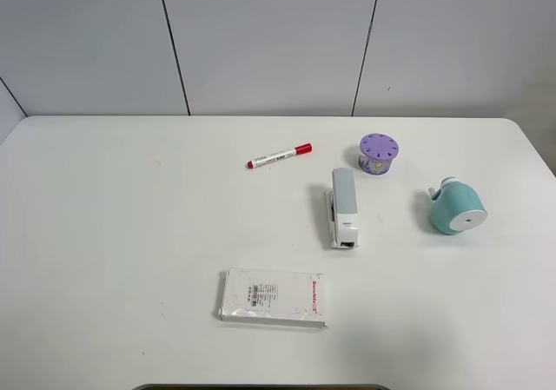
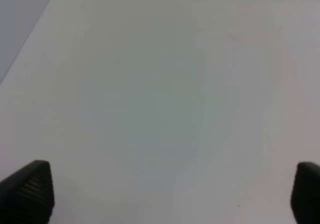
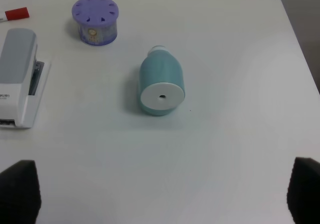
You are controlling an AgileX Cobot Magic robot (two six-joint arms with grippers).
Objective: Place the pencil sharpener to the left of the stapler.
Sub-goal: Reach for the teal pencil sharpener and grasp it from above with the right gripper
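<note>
The teal pencil sharpener (image 1: 457,208) (image 3: 161,83) lies on its side at the right of the table, its flat white face toward the front. The white and grey stapler (image 1: 343,207) (image 3: 19,77) lies lengthwise near the middle, well left of the sharpener. In the right wrist view my right gripper (image 3: 162,191) is open, its dark fingertips (image 3: 19,189) wide apart with the sharpener some way ahead of them. My left gripper (image 2: 172,194) is open over bare tabletop. Neither arm appears in the exterior high view.
A purple cylinder with holes on top (image 1: 379,153) (image 3: 95,19) stands behind the stapler. A red-capped marker (image 1: 279,155) lies farther left at the back. A flat white packaged box (image 1: 273,296) rests near the front. The white table (image 1: 130,234) ends at its right edge beyond the sharpener.
</note>
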